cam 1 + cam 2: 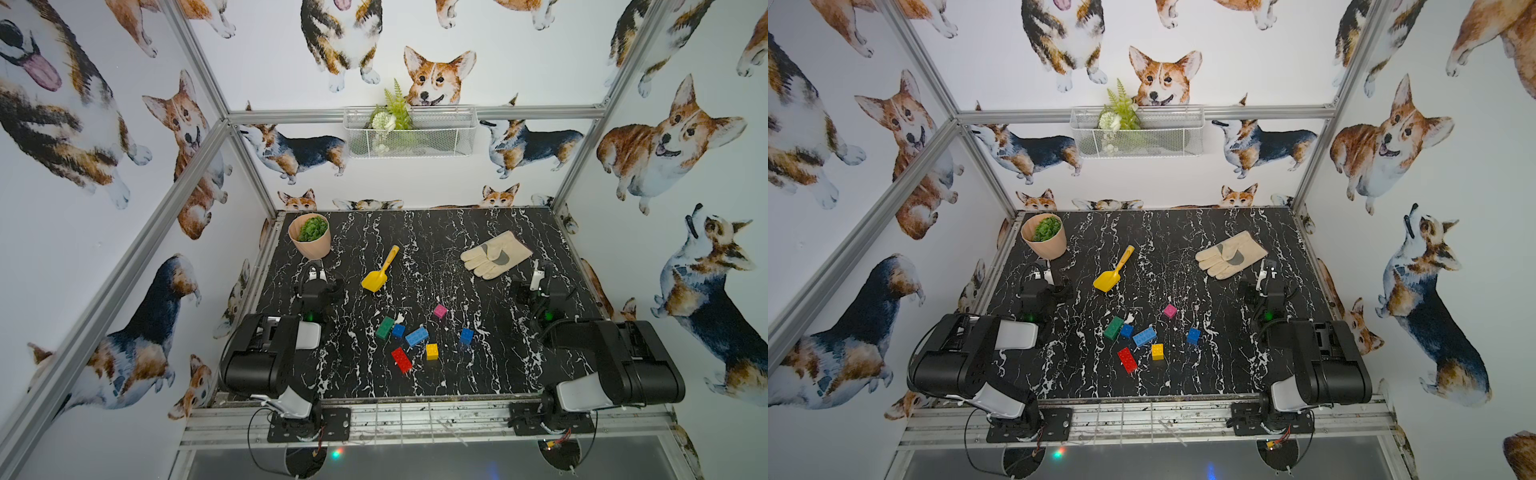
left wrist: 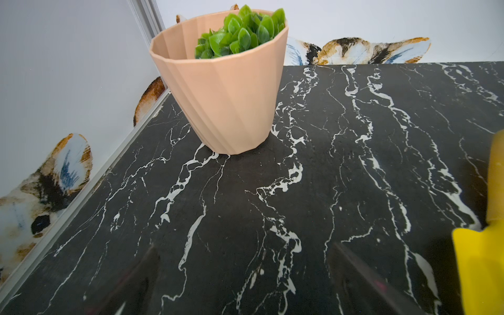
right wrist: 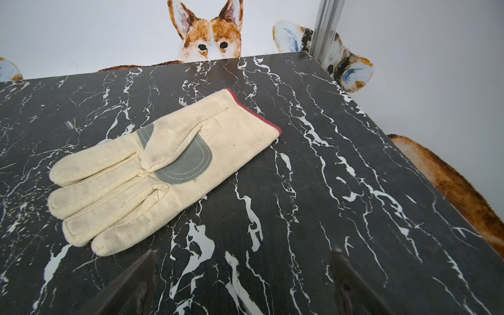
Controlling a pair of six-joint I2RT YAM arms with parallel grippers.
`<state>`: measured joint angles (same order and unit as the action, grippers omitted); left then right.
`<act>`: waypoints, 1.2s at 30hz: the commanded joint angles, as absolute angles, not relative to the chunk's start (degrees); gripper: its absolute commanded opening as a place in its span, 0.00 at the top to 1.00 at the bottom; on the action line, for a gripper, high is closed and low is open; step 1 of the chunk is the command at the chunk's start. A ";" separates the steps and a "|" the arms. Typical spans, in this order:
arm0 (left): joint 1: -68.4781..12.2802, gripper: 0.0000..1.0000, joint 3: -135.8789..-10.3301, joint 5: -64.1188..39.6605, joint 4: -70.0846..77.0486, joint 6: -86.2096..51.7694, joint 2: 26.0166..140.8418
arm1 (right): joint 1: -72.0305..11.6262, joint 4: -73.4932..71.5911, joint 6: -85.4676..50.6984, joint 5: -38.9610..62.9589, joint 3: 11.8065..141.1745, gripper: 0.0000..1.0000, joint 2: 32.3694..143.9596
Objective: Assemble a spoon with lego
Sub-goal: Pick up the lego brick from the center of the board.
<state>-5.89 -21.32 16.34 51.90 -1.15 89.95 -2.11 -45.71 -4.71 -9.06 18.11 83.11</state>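
Near the front middle of the black marble table (image 1: 457, 232), between the two arms, the lego (image 1: 417, 336) lie as loose bricks: a green brick (image 1: 385, 327) just beside a dark blue brick (image 1: 398, 331), a red brick (image 1: 401, 360), a yellow brick (image 1: 432, 351) and a pink brick (image 1: 439, 311) farther back. Behind them rest a yellow toy shovel (image 1: 380, 270) and a cream glove (image 1: 494, 254), with a potted plant (image 1: 309, 239) in the far left corner. The left gripper (image 2: 245, 278), facing the potted plant, stands spread wide with nothing between its fingers; the right gripper (image 3: 242, 281), facing the glove, is likewise spread and empty
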 commanded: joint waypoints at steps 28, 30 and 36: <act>-12.91 0.00 -21.70 19.59 47.91 7.03 81.91 | -6.34 -42.12 -2.33 -16.11 19.03 0.00 76.33; -15.50 0.00 -22.52 21.88 45.18 9.00 79.52 | -8.18 -41.18 -0.71 -17.34 19.23 0.00 75.44; -24.73 0.00 -26.92 25.33 30.22 5.60 68.35 | -13.61 -22.66 -3.34 -21.73 25.56 0.00 67.86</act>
<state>-21.91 -24.77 23.09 38.68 6.79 71.99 -11.68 -33.45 -1.87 -18.70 22.55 70.89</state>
